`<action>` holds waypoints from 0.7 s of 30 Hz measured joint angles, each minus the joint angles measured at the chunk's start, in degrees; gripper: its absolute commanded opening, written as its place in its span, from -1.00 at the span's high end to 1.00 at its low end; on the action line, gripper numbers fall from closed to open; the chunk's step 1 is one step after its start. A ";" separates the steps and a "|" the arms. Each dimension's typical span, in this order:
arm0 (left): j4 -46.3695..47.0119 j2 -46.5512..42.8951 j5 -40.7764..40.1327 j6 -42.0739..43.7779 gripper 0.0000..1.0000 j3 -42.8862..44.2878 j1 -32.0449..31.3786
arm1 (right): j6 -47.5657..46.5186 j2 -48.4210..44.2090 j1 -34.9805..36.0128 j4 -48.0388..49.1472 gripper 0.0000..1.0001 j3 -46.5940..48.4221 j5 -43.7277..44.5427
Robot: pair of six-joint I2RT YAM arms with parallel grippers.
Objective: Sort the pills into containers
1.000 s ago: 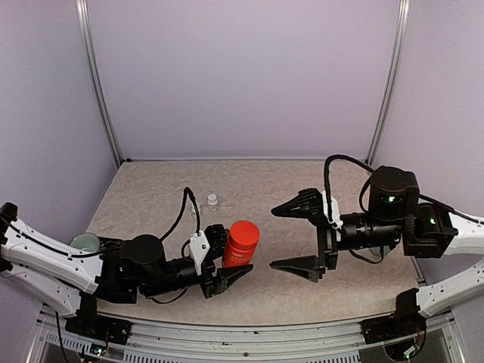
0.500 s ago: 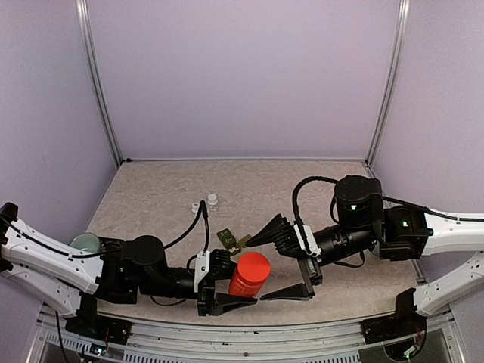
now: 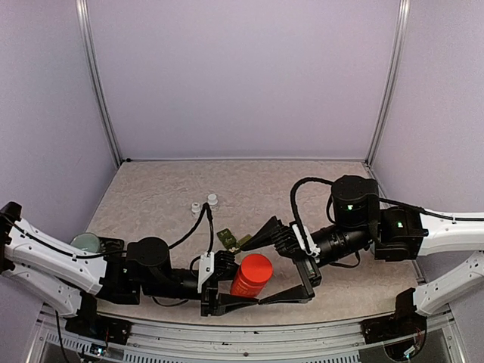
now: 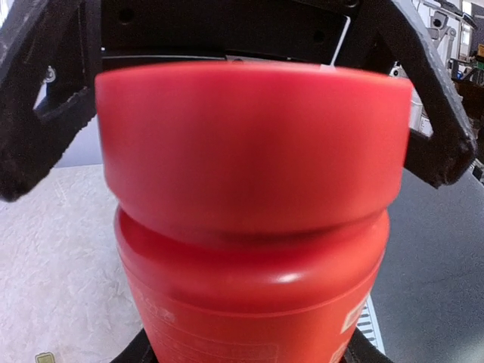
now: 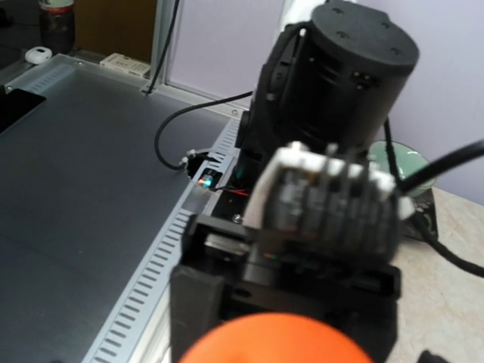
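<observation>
Your left hand [image 3: 229, 286] holds the bottle [image 3: 249, 277]; your right hand [image 3: 262, 271] is wide open. A loose hold could tip it.

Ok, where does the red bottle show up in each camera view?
Top external: red bottle, low centre.
Left wrist: the bottle fills the frame.
Right wrist: only its cap, at the bottom edge.
Shared landmark: the left gripper clamped on it, visible in all three views.
</observation>
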 measured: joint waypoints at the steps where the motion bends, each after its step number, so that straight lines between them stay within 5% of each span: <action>1: 0.04 0.00 -0.37 -0.07 0.25 0.00 0.04 | 0.07 0.11 0.02 0.00 -1.00 0.00 -0.26; 21: 2.56 -2.29 -2.58 -0.72 0.25 -2.47 1.49 | 2.51 -3.13 0.66 0.35 -0.99 -2.19 3.15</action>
